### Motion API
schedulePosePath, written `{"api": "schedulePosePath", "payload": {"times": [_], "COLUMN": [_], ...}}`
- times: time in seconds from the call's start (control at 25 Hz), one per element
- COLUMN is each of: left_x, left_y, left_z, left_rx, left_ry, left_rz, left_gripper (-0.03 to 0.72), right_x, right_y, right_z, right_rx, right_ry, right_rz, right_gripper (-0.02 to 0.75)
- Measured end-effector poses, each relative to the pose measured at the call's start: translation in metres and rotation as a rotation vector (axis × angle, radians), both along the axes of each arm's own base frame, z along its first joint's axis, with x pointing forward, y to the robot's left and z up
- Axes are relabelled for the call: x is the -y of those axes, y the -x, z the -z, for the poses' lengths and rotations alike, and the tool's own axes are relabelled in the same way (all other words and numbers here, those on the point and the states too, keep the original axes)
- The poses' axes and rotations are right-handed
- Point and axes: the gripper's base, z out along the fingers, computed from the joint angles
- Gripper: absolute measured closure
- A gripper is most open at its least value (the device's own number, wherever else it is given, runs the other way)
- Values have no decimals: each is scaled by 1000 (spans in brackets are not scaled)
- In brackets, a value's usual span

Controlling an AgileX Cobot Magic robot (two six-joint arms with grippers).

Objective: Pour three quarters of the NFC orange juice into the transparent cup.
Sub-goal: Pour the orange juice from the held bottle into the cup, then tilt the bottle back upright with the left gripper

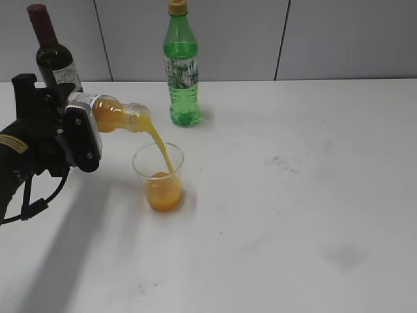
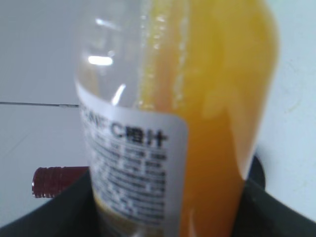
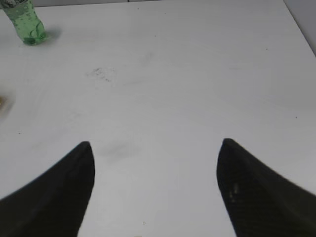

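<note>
The NFC orange juice point(image 1: 112, 112) lies tipped on its side in the air, mouth pointing right, with my left gripper point(image 1: 77, 130) shut on its labelled body. An orange stream falls from its neck into the transparent cup point(image 1: 159, 177), which stands on the white table point(image 1: 293, 215) and holds juice in its lower part. In the left wrist view the NFC orange juice point(image 2: 197, 123) fills the frame between the dark jaws of the left gripper point(image 2: 168, 197). My right gripper point(image 3: 155, 148) hangs open over bare table, holding nothing; it is out of the exterior view.
A green bottle point(image 1: 182, 65) with a yellow cap stands behind the cup; its base point(image 3: 27, 24) shows in the right wrist view. A dark wine bottle point(image 1: 55, 55) stands at the back left, its red cap point(image 2: 54, 181) visible beside the juice. Faint smudges point(image 1: 283, 162) mark the table.
</note>
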Motion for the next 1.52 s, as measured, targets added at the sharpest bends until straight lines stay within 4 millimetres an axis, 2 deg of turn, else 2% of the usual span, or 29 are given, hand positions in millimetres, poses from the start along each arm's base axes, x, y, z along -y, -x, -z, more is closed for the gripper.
{"api": "schedulePosePath", "payload": {"times": [1.12, 1.52], "left_x": [0, 0], "left_y": [0, 0], "left_z": [-1, -1], "left_rx": [6, 16], "left_ry": [-1, -68], "left_rz": [1, 13], "left_gripper": [209, 209], "right_x": [0, 0], "right_y": [0, 0], "right_z": [0, 0], "right_rx": [0, 0], "right_ry": [0, 0], "right_rz": [0, 0], "right_gripper": [147, 147]}}
